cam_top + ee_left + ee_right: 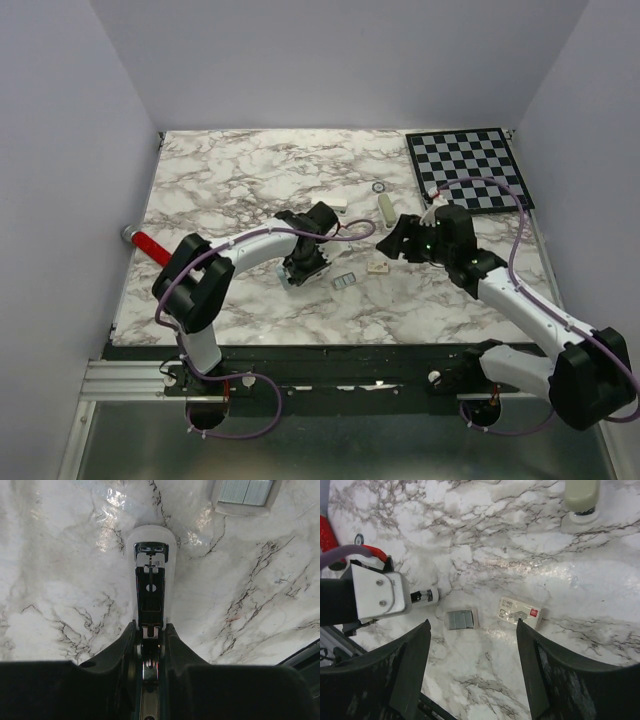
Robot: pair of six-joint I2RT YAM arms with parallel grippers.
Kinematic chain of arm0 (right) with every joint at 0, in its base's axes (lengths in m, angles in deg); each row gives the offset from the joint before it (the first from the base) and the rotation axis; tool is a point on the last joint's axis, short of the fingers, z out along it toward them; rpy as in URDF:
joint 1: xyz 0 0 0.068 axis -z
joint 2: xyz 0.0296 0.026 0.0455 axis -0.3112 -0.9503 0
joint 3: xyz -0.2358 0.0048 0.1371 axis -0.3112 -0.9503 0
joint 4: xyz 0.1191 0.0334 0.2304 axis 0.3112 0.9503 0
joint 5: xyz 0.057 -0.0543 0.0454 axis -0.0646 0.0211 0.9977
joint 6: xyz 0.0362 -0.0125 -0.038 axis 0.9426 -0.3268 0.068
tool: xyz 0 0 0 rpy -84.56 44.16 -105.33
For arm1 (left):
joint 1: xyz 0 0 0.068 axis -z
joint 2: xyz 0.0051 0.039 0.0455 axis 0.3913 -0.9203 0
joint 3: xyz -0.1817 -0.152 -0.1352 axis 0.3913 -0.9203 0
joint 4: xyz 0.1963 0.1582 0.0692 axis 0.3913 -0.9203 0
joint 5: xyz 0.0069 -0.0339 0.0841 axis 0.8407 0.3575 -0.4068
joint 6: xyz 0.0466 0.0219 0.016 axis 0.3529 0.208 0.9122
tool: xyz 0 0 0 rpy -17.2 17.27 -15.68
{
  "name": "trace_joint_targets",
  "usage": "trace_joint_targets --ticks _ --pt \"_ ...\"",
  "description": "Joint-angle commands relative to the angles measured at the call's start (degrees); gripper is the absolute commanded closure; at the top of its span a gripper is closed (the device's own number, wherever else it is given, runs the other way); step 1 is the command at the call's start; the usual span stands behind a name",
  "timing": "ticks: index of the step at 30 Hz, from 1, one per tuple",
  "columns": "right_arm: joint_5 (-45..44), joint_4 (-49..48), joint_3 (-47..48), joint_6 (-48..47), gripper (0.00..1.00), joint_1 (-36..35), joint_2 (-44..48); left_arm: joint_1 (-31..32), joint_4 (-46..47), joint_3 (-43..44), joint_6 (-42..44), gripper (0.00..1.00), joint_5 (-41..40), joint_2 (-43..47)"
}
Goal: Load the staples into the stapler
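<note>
The stapler (pixel 150 545) is a white body with its black magazine channel lying open, pointing away from the left wrist camera. My left gripper (pixel 150 628) is shut on its rear end, low over the marble (pixel 303 264). The stapler's tip (pixel 422 596) also pokes into the right wrist view. The staples (pixel 461 619) are a small flat grey block lying on the table (pixel 345 281) just right of the left gripper. My right gripper (pixel 473 625) hangs open above them (pixel 395 240), with nothing between its fingers.
A small white printed box (pixel 520 611) lies right of the staples. A larger white oblong block (pixel 385 207) and a small ring (pixel 379 187) lie farther back. A checkerboard (pixel 468 168) is at the back right, and a red-handled tool (pixel 150 245) sits at the left edge.
</note>
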Motion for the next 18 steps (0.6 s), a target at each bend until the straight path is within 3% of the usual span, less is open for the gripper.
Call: trace_joint_targets --ticks 1,7,18 --pt "8.32 -2.38 1.48 -1.52 0.23 -0.18 -3.74 0.52 3.56 -1.19 -0.84 1.0 2.04 6.49" --pt "15.18 -8.72 4.2 0.94 0.24 -3.51 -9.79 0.52 9.71 -2.5 -4.26 1.0 4.77 14.23" --pt "14.75 -16.19 7.19 7.01 0.39 -6.95 -15.61 0.34 15.61 -4.09 -8.04 1.0 11.1 21.01"
